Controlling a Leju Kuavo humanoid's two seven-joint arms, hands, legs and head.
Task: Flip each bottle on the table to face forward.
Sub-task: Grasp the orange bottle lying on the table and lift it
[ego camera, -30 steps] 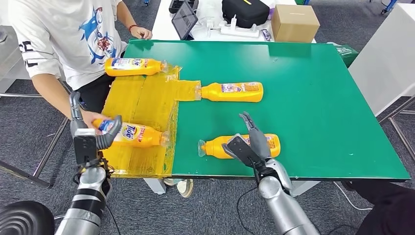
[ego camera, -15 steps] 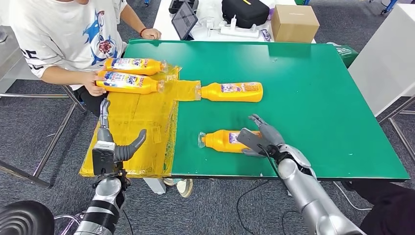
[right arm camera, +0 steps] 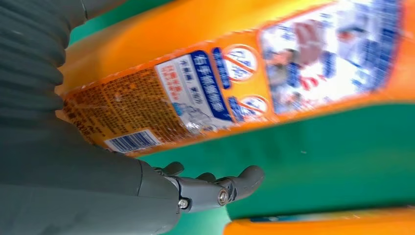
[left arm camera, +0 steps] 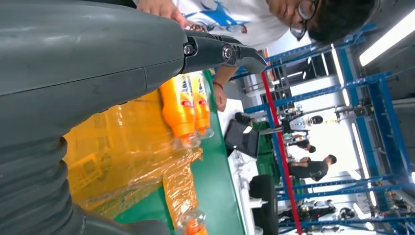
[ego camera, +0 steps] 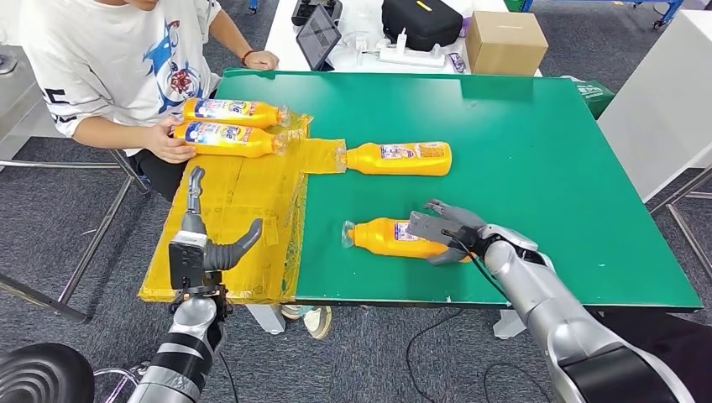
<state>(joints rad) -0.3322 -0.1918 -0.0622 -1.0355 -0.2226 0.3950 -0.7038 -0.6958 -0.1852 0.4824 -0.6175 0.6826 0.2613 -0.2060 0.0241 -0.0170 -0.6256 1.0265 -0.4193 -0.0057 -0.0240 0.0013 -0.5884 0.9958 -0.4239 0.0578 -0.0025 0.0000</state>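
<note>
My right hand [ego camera: 445, 232] lies over the near bottle [ego camera: 390, 238], fingers spread around its base end, touching it; firm grip or not, can't tell. That bottle lies on its side near the table's [ego camera: 537, 168] front edge, back label up. My left hand [ego camera: 204, 243] hovers open, holding nothing, over the yellow sheet [ego camera: 243, 201] at the left edge.

Bare green tabletop [ego camera: 546, 168] right of the lying orange plastic bottles [ego camera: 399, 157]; person's hand [ego camera: 168, 143] at the left pair.
</note>
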